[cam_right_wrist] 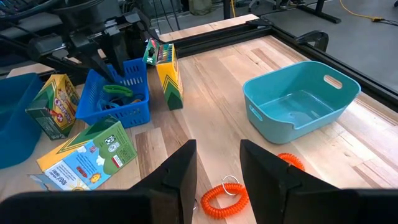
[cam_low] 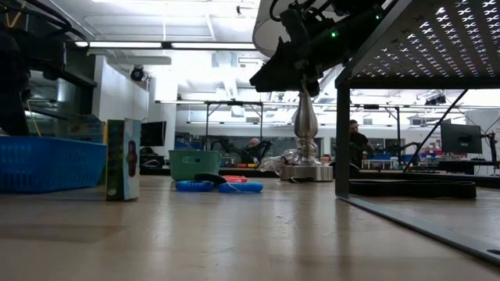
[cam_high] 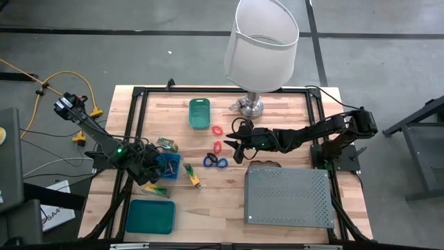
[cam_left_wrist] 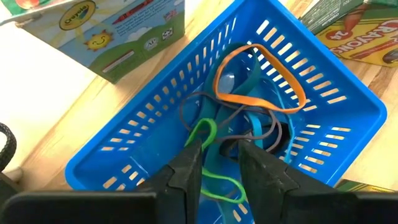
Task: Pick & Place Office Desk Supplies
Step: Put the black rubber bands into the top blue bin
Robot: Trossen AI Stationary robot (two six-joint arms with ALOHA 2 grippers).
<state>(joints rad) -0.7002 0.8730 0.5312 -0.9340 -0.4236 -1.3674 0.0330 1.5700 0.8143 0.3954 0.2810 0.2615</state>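
baskets first: from above we see the left hand [cam_high: 154, 169] down in the small blue basket [cam_high: 168, 164] at the counter's [cam_high: 291, 149] left side, crayon boxes [cam_high: 158, 189] lying around it, while the right hand [cam_high: 236, 147] hangs over the middle near the loose red rings [cam_high: 217, 130] and blue rings [cam_high: 215, 162], with a teal tub [cam_high: 199, 113] farther back. at counter level we see the blue rings [cam_low: 217, 186] lying flat on the wood, one upright box [cam_low: 123, 158] beside the basket's wall [cam_low: 51, 164], and the right hand [cam_low: 275, 78] dark and well above the surface. in the left wrist view our left hand's fingers [cam_left_wrist: 189, 168] stand parted over the bands in the basket [cam_left_wrist: 149, 134]: an orange band [cam_left_wrist: 261, 78], a green band [cam_left_wrist: 208, 158] looped at one fingertip, darker ones beneath; nothing looks clamped. we judge the green band could snag on that finger and lift back out as the hand rises. a box beside it reads "crayola" [cam_left_wrist: 78, 17]; another shows "crayons" [cam_left_wrist: 367, 34]. in the right wrist view the right hand [cam_right_wrist: 217, 171] is open and empty above an orange coiled ring [cam_right_wrist: 225, 198], the teal tub [cam_right_wrist: 301, 102] close by; a low approach could shove the coil away. "crayola" shows faintly on a box [cam_right_wrist: 53, 102] there.
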